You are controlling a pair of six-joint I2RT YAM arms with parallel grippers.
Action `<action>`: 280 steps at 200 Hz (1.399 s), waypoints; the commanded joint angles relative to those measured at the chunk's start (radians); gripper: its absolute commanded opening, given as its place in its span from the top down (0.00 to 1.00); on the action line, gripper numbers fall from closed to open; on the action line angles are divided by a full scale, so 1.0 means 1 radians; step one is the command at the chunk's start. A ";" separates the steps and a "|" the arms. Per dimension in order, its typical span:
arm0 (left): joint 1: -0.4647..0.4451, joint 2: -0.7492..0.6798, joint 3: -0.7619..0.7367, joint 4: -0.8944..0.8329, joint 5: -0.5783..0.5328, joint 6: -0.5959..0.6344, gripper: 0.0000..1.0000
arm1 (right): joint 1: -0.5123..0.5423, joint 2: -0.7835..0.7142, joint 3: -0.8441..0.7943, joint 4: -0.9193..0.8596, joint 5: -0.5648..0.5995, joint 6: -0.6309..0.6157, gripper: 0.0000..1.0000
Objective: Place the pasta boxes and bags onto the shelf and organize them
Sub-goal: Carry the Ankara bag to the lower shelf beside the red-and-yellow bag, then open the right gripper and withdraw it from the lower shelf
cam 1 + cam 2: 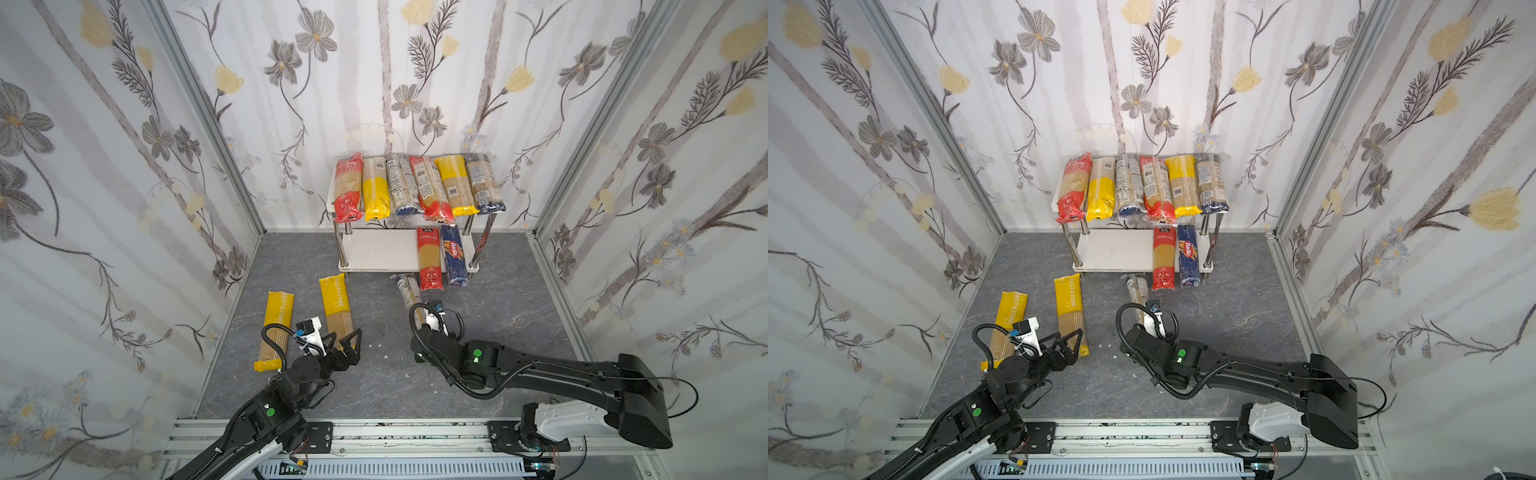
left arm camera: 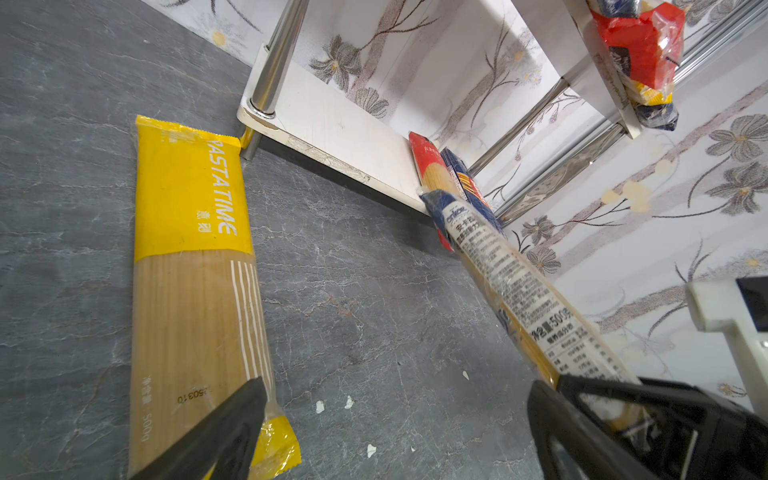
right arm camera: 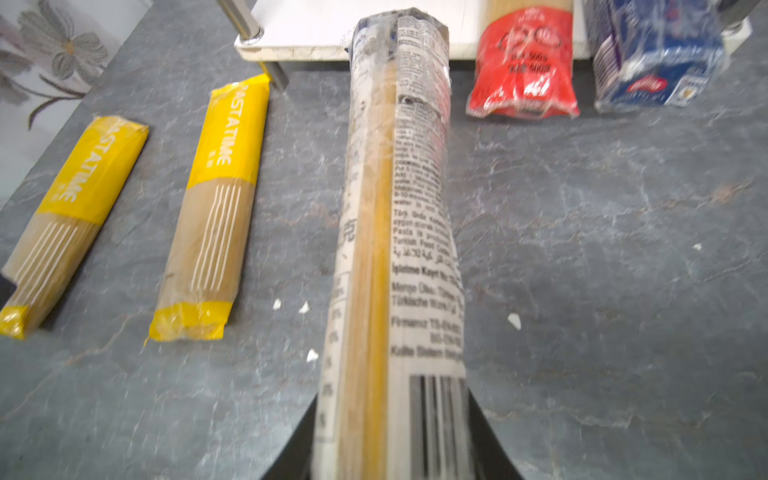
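The shelf stands against the back wall, with several bags side by side on its top board. On its lower board lie a red bag and the blue Barilla box. My right gripper is shut on the near end of a blue-ended, white-labelled spaghetti bag, whose far end points at the lower board's front edge. Two yellow bags lie on the floor at left. My left gripper hangs open over the near end of the right-hand one, holding nothing.
Flowered walls close in the left, back and right sides. An aluminium rail runs along the front and carries both arm bases. Small white crumbs lie on the grey stone-look floor between the arms. The left part of the lower board is bare.
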 commanded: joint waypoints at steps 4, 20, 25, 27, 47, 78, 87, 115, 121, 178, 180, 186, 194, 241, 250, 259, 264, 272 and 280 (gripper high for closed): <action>0.000 0.027 0.016 0.011 -0.049 0.014 0.00 | -0.069 0.066 0.092 0.189 0.083 -0.160 0.83; 0.000 0.042 0.025 0.014 -0.071 0.026 0.00 | -0.137 0.154 0.145 0.234 0.067 -0.210 0.83; 0.002 0.046 0.028 0.014 -0.077 0.030 0.00 | -0.155 0.181 0.164 0.244 0.064 -0.221 0.83; 0.003 0.046 0.029 0.014 -0.078 0.032 0.00 | -0.164 0.192 0.173 0.247 0.065 -0.224 0.83; 0.003 0.047 0.037 0.017 -0.097 0.038 0.00 | -0.230 0.313 0.260 0.282 0.063 -0.254 0.83; 0.002 0.039 0.037 0.016 -0.115 0.039 0.00 | -0.308 0.488 0.398 0.316 0.011 -0.277 0.83; 0.002 0.039 0.038 0.017 -0.117 0.041 0.00 | -0.325 0.524 0.429 0.323 0.001 -0.284 0.82; 0.003 0.044 0.038 0.018 -0.141 0.049 0.00 | -0.388 0.616 0.521 0.310 -0.028 -0.298 0.80; 0.002 0.046 0.038 0.020 -0.148 0.052 0.00 | -0.399 0.630 0.536 0.305 -0.032 -0.301 0.80; 0.001 0.060 0.034 0.039 -0.156 0.064 0.00 | -0.464 0.749 0.663 0.257 -0.122 -0.338 0.72; 0.002 0.061 0.033 0.039 -0.156 0.065 0.00 | -0.464 0.753 0.668 0.254 -0.124 -0.338 0.71; 0.001 0.063 0.032 0.044 -0.159 0.068 0.00 | -0.466 0.764 0.683 0.243 -0.126 -0.339 0.70; 0.002 0.066 0.033 0.048 -0.157 0.072 0.00 | -0.466 0.779 0.705 0.228 -0.129 -0.341 0.69; 0.002 0.076 0.043 0.051 -0.143 0.073 0.00 | -0.466 0.768 0.702 0.186 -0.129 -0.316 0.37; 0.002 0.075 0.041 0.051 -0.140 0.072 0.00 | -0.465 0.756 0.681 0.190 -0.132 -0.311 0.35; 0.003 0.073 0.039 0.051 -0.140 0.072 0.00 | -0.466 0.742 0.657 0.205 -0.143 -0.310 0.27; 0.002 0.073 0.036 0.051 -0.141 0.071 0.00 | -0.466 0.736 0.648 0.209 -0.145 -0.311 0.23; 0.002 0.072 0.033 0.051 -0.141 0.069 0.00 | -0.464 0.727 0.638 0.209 -0.149 -0.311 0.17; 0.001 0.069 0.030 0.052 -0.141 0.063 0.00 | -0.464 0.718 0.628 0.206 -0.155 -0.309 0.13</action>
